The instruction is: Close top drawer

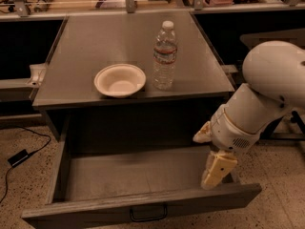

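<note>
The hand [212, 177], cream-coloured, hangs pointing down at the end of the white arm [267, 94], its tip inside the right end of the top drawer [86, 210], just behind the drawer front and near the right side wall; whether it is released or clenched cannot be told, and whether it touches the wood is unclear; the top drawer stands wide open below the table [119, 37], its grey front along the bottom edge of the view with the small black handle [148, 213] at centre; on the table a white bowl [119, 79] sits near the front edge, with a clear water bottle [165, 56] upright just beside it on the right; a black cable [28, 142] lies on the speckled floor at left.
</note>
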Robot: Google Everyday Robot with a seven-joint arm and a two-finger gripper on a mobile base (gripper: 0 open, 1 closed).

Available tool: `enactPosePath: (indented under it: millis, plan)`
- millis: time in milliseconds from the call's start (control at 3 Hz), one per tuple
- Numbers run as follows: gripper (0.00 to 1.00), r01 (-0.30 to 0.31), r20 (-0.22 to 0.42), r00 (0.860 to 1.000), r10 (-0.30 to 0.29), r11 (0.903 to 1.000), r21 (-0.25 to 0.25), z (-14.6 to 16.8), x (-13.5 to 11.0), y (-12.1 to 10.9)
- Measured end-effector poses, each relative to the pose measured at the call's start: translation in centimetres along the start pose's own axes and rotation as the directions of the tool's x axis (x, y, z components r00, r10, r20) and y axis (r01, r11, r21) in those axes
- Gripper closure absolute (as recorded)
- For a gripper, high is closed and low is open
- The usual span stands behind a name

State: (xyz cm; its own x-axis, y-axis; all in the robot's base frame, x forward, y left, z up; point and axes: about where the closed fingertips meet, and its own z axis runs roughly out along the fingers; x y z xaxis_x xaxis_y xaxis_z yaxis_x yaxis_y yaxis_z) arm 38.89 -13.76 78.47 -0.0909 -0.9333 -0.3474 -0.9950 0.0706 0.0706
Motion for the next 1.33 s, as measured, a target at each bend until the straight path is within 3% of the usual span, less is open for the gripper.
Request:
enactPosePath:
  millis: [667, 1000, 1333]
  plan:
    - [0.72, -0.019, 0.006, 1.000, 0.019, 0.9996, 0.021, -1.0, -0.1, 4.4]
    - [0.94, 0.014, -0.035, 0.999, -0.012, 0.9983, 0.056, -1.4, 0.3, 7.1]
    - [1.00, 0.021, -0.046, 0.999, -0.018, 0.9978, 0.063, -1.5, 0.4, 7.7]
